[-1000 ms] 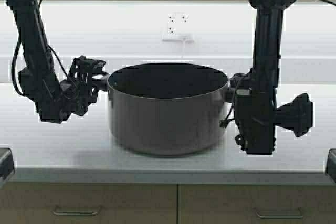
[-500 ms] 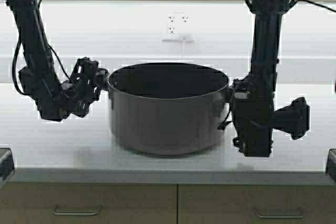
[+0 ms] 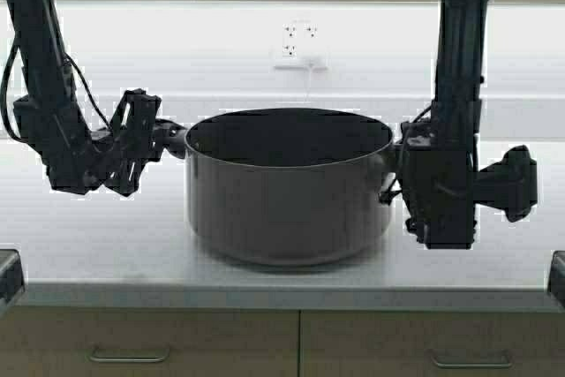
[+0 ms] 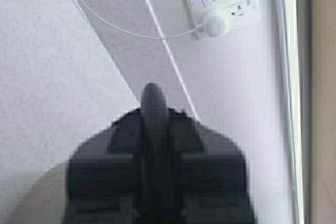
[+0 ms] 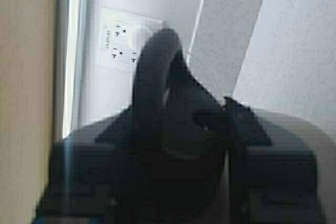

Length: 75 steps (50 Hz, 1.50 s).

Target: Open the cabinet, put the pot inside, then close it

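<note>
Pot: wide dark grey metal stockpot (image 3: pixel 289 187) upright on white table (image 3: pixel 106 253), handles pointing sideways
Left gripper (image 3: pixel 168 137): clamped on left handle (image 4: pixel 154 109)
Right gripper (image 3: pixel 395 158): clamped on right handle (image 5: pixel 153 85)
Behind: white wall outlet (image 3: pixel 298 45)

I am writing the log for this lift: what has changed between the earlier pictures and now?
Both grippers, left gripper and right gripper, closed on the side handles while the pot shifted slightly toward the robot's right. The counter and wall outlet stayed put.
</note>
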Motion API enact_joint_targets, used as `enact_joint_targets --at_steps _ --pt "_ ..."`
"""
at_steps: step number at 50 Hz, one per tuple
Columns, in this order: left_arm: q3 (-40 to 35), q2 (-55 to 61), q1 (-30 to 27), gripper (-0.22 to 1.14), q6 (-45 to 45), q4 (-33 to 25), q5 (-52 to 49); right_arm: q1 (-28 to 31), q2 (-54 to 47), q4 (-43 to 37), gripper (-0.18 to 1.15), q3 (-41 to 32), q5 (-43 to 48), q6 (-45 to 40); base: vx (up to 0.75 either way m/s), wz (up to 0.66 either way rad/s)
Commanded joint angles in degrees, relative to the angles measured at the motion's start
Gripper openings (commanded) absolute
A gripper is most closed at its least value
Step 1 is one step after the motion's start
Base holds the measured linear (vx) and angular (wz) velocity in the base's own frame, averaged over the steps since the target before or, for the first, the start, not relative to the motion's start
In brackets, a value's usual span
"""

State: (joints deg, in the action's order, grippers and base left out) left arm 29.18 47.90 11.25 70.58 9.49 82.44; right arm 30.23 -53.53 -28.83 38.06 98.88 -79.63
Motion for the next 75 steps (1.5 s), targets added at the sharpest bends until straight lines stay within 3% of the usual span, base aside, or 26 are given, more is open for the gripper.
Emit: enact_joint_targets --at_steps 1,14,26,39,53,66,75 --pt "4.4 -9.1 0.7 0.03 -1.0 0.3 4.0 0.7 8.7 2.1 0.08 2.9 1.2 -0.1 0.00 0.00" --pt "16.9 -20.7 1.3 0.03 -1.9 -2.5 6.7 1.7 17.7 8.1 0.08 9.2 1.2 0.4 0.00 0.00" --pt "28.4 -32.5 6.0 0.03 -2.6 -10.2 6.6 4.8 26.4 8.1 0.08 15.7 0.9 1.5 0.00 0.00" --pt "35.6 -42.9 12.4 0.03 -5.9 -19.0 5.8 7.9 36.8 7.7 0.08 21.1 -1.8 4.3 0.00 0.00" --pt "36.5 -54.0 16.4 0.04 -7.2 -22.1 -0.6 10.0 47.7 7.9 0.08 22.5 -7.6 7.0 0.00 0.00" --pt "33.7 -68.4 18.9 0.04 -17.5 -27.3 -18.5 10.4 59.9 7.9 0.08 20.3 -19.5 11.9 0.00 0.00" --pt "27.6 -74.4 18.9 0.04 -23.6 -30.5 -31.5 10.4 65.2 7.8 0.08 15.7 -28.9 15.6 0.00 0.00"
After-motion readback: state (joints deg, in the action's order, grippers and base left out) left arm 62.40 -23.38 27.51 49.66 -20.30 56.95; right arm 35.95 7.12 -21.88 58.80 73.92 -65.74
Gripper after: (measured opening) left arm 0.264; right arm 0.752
